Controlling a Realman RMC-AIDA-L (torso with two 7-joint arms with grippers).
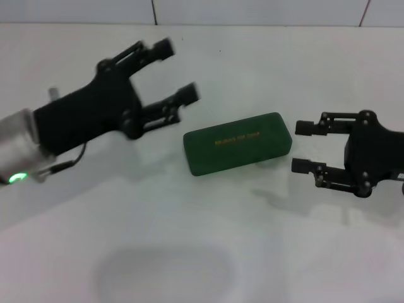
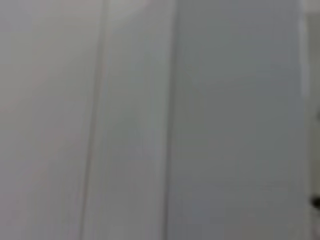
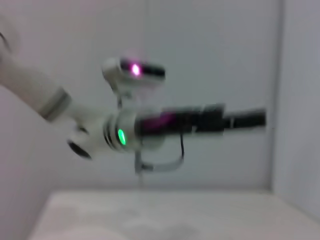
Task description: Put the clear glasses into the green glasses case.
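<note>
The green glasses case point(image 1: 237, 143) lies shut on the white table point(image 1: 208, 221), gold lettering on its lid. The clear glasses are hidden; I cannot see them in any view. My left gripper point(image 1: 178, 69) hangs open above the table, up and to the left of the case, with nothing between its fingers. My right gripper point(image 1: 300, 146) is open just off the case's right end, its fingers pointing at it and apart from it. The right wrist view shows the left arm point(image 3: 125, 132) from the side. The left wrist view shows only pale blank surfaces.
A white tiled wall point(image 1: 252, 11) runs along the back of the table. A faint oval shading point(image 1: 161, 274) lies on the tabletop near the front edge.
</note>
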